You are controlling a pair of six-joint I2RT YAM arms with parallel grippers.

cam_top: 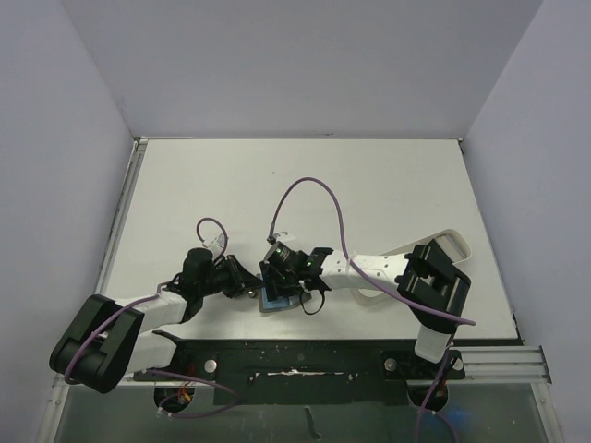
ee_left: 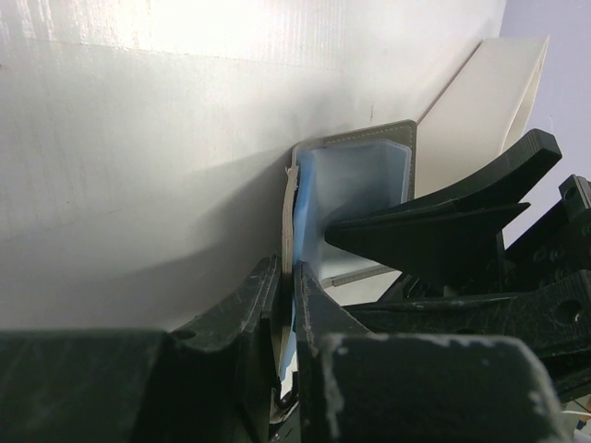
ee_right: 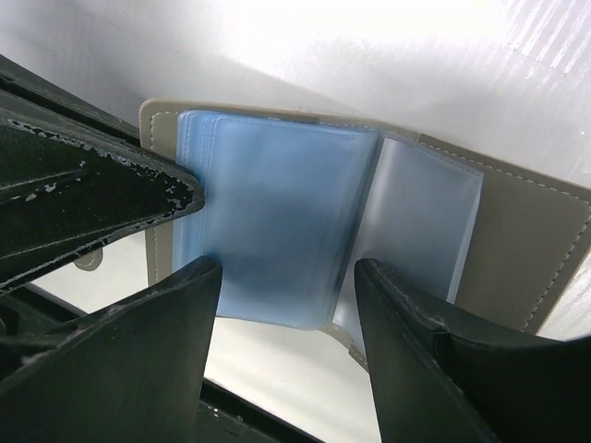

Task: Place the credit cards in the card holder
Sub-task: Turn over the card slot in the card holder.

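Card holder (cam_top: pixel 275 300) lies open on the table (cam_top: pixel 305 185), near the front edge at centre, with both arms meeting over it. Left gripper (ee_left: pixel 286 275) is pinched narrow on 1 grey-olive cover edge, blue lining included. Right gripper (ee_right: pixel 288 269) is spread wide, its 2 fingers (ee_right: pixel 185 314) straddling the blue sleeves; can't tell if they touch. White tray (ee_left: pixel 489 101) sits just beyond the holder.

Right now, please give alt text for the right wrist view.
A grey-olive folding wallet is open, showing light blue plastic sleeves. The open right end effector hovers before the sleeves; the left end effector pinches the wallet's left edge.
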